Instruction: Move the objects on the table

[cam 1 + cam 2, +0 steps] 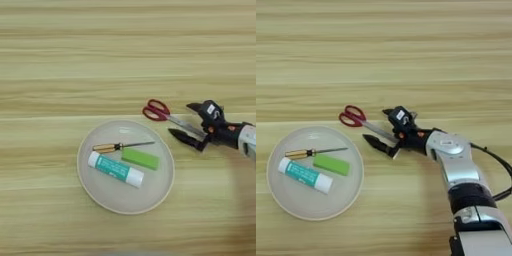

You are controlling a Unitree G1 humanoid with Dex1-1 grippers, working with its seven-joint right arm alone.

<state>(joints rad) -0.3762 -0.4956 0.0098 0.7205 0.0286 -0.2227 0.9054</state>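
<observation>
In the left eye view, the counter (125,55) is carrying a round beige plate (100,192). The screwdriver (120,146) is lying across the plate's upper part with its amber handle to the left. The glue stick (115,169) is lying slantwise below it, and a green block (140,158) is sitting just right of the glue stick. The red-handled scissors (167,116) are lying on the counter just past the plate's upper right rim, handles to the left and blades pointing right. The right gripper (186,121) is coming in from the right edge, its two black fingers (182,138) spread wide, one on each side of the scissor blades.

In the right eye view, the silver forearm (453,162) is reaching up from the bottom right corner. The gripper (379,126) is straddling the blades of the scissors (363,121), one finger above them and one below. The plate (353,187) is sitting at the left, holding the screwdriver (313,152), the glue stick (305,175) and the green block (331,164).
</observation>
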